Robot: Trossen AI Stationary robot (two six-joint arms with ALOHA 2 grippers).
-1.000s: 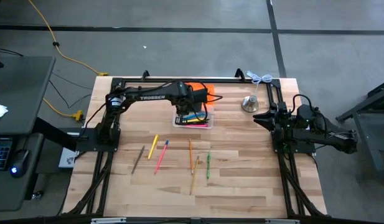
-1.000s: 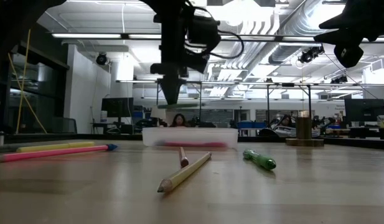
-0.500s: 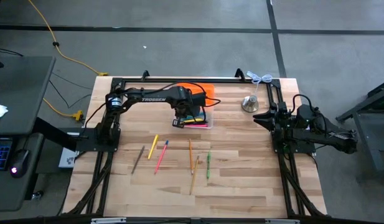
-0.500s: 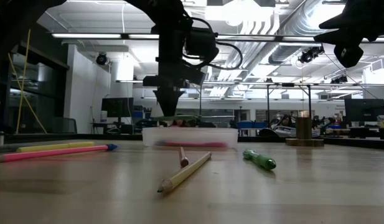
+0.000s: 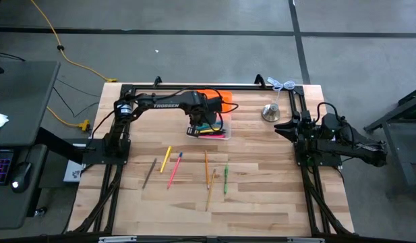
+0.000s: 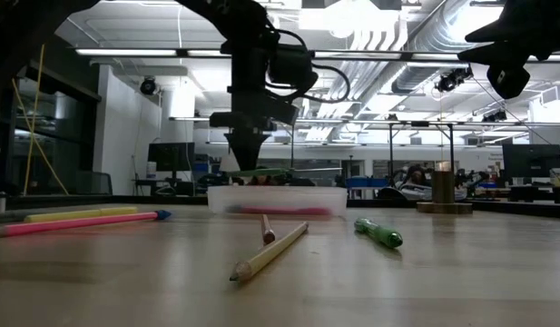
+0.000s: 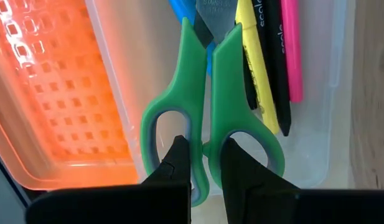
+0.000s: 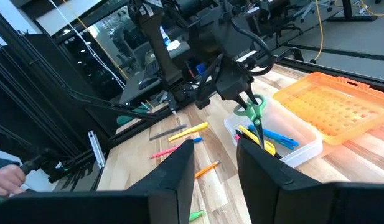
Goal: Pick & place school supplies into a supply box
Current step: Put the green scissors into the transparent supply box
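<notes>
Wooden counter (image 5: 261,202) carries 6 loose pens and pencils toward its front, and a silvery bell (image 5: 271,112) at the rear right. Left gripper (image 7: 203,163) hangs over the clear supply box (image 5: 224,135) with its orange lid (image 5: 218,96) open, fingers (image 7: 177,163) clamped on the handle of green scissors (image 7: 207,106), blades pointing right over the pens inside. Right gripper (image 8: 215,163) waits at the counter's right edge, fingers apart, empty.

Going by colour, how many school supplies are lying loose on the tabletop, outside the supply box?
Dark grey pencil: 1
Yellow pen: 1
Pink pen: 1
Orange pencil: 1
Tan wooden pencil: 1
Green marker: 1
Total: 6
</notes>
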